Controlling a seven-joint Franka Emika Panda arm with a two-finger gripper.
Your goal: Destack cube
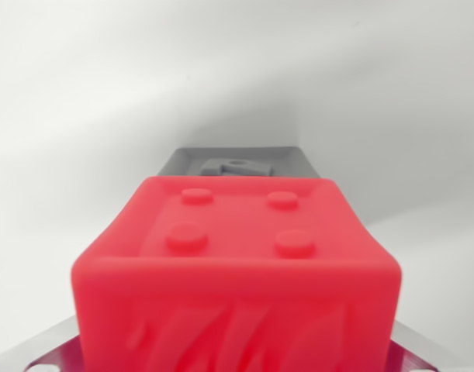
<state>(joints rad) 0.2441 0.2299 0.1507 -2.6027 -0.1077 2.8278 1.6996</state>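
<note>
We see the red cube point(237, 263), 4 studs up, filling the wrist view between grey gripper point(237, 360) parts, apparently lifted, though we cannot tell whether the jaws clamp it.

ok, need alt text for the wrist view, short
A red cube with four round studs on its top face fills the lower centre of the frame, very close to the camera. Behind it sits a grey part, partly hidden, against a plain white background; grey edges show at both bottom corners, and no fingertips can be made out.
</note>
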